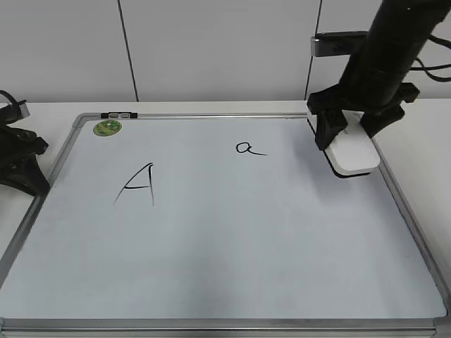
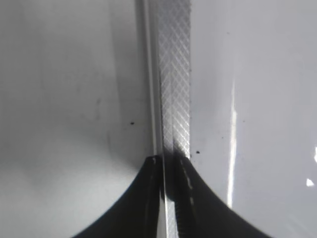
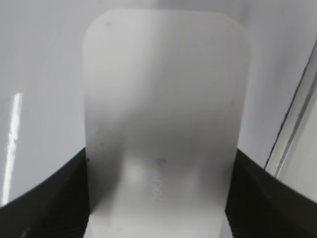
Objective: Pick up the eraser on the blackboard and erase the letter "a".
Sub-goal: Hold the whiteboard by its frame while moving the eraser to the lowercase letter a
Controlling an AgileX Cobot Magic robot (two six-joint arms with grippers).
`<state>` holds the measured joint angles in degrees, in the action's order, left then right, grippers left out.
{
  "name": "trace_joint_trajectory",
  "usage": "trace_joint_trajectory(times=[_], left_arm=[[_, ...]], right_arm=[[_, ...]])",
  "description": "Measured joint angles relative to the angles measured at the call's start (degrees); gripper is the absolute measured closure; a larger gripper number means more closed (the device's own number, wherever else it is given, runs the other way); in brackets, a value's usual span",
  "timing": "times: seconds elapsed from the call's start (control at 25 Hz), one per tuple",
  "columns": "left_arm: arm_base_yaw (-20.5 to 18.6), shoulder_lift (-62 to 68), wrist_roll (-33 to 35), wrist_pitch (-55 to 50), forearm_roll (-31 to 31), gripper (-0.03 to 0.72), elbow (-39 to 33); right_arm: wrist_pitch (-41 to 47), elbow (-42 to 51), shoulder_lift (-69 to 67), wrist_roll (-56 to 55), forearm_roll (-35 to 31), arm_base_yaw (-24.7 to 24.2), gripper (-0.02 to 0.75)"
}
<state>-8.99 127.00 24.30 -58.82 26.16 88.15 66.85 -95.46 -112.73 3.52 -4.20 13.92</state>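
The blackboard (image 1: 246,246) lies flat on the table. The small letter "a" (image 1: 246,148) is written in its upper middle. The white eraser (image 1: 354,153) is at the board's right edge, to the right of the "a". My right gripper (image 1: 349,137) is shut on the eraser, one finger against each long side. The right wrist view shows the eraser (image 3: 163,84) filling the space between the jaws (image 3: 159,153), with faint grey lettering on top. My left gripper (image 1: 25,176) rests at the board's left edge, shut and empty (image 2: 168,161), over the metal frame (image 2: 173,74).
A large capital "A" (image 1: 139,184) is drawn on the left half of the board. A round green sticker (image 1: 108,127) sits in the far left corner. The board's right frame (image 3: 297,114) runs close beside the eraser. A white wall stands behind the table.
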Motion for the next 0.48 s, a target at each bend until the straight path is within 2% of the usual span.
trace_joint_trajectory(times=[0.2,0.48], left_arm=[[0.00,0.00,0.00,0.00,0.00,0.637,0.04],[0.00,0.00,0.00,-0.11,0.00,0.634,0.04]], right_arm=[[2.85,-12.21,-9.69,0.45,0.22,0.00,0.198],[3.07,-29.05,-23.58,0.58,-3.30,0.31,0.199]])
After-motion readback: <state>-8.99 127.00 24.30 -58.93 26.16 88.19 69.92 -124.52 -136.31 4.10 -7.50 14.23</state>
